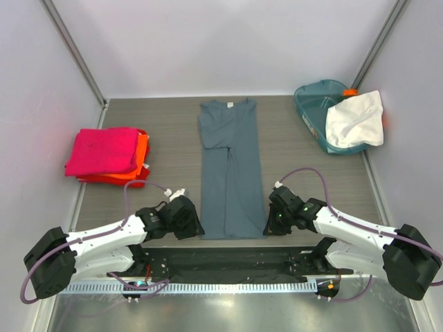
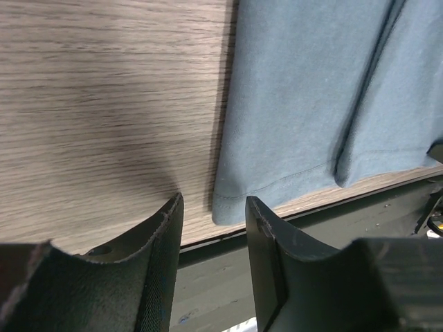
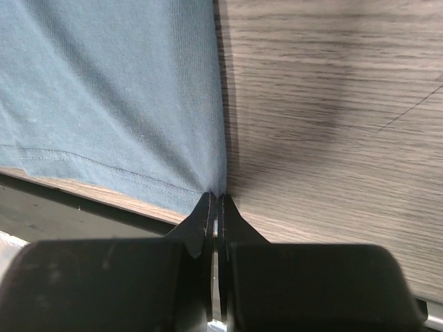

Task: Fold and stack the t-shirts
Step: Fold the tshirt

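Observation:
A slate blue-grey t-shirt [image 1: 232, 173] lies folded into a long strip down the middle of the table, collar at the far end. My right gripper [image 1: 271, 223] [image 3: 215, 197] is shut on its near right hem corner, and the cloth [image 3: 118, 90] puckers into the fingertips. My left gripper [image 1: 194, 225] [image 2: 213, 200] stands open at the near left corner. That corner of the shirt [image 2: 297, 104] lies just ahead of the gap between its fingers, not gripped. A folded magenta pink t-shirt [image 1: 104, 149] rests on an orange-red one [image 1: 142, 155] at the left. A white t-shirt [image 1: 354, 117] hangs over the tub.
The teal plastic tub [image 1: 311, 104] stands at the far right corner, with something small and orange at its back rim. A black base strip [image 1: 228, 259] runs along the table's near edge just in front of the shirt's hem. Pale walls close in both sides.

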